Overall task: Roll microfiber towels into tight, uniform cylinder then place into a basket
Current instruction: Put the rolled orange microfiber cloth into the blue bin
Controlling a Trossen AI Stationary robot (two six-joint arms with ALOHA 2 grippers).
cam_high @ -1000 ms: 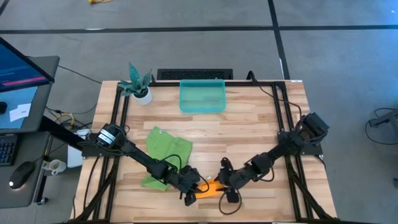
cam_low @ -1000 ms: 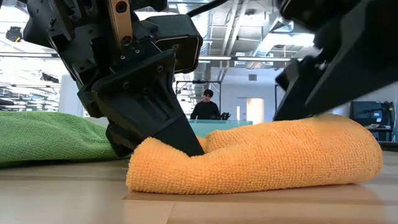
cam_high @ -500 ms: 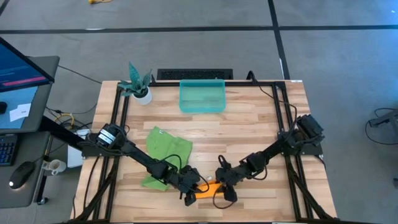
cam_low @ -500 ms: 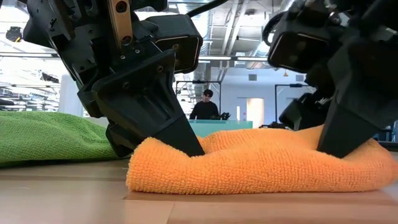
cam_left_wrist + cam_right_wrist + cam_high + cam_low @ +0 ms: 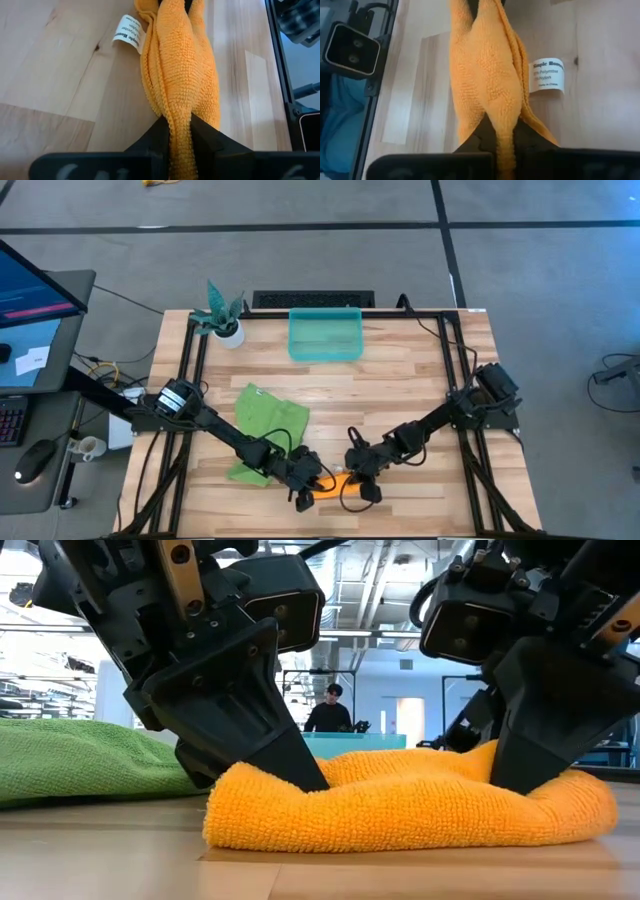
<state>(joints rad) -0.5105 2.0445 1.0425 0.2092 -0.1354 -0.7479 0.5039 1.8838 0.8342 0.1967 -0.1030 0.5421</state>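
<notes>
Orange towel (image 5: 400,805) at the table's (image 5: 400,380) near edge

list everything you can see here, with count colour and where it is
orange towel: 1, orange-yellow, bunched at the table's near edge, pinched at both ends
white label: 1, on the orange towel, lying on the wood
green towel: 1, lime green, crumpled left of centre
basket: 1, translucent teal, far edge, centre
potted plant: 1, white pot, teal leaves, far left corner
table: 1, light wood
person: 1, dark clothes, in the room beyond
left gripper: shut on one end of the orange towel
right gripper: shut on the other end
</notes>
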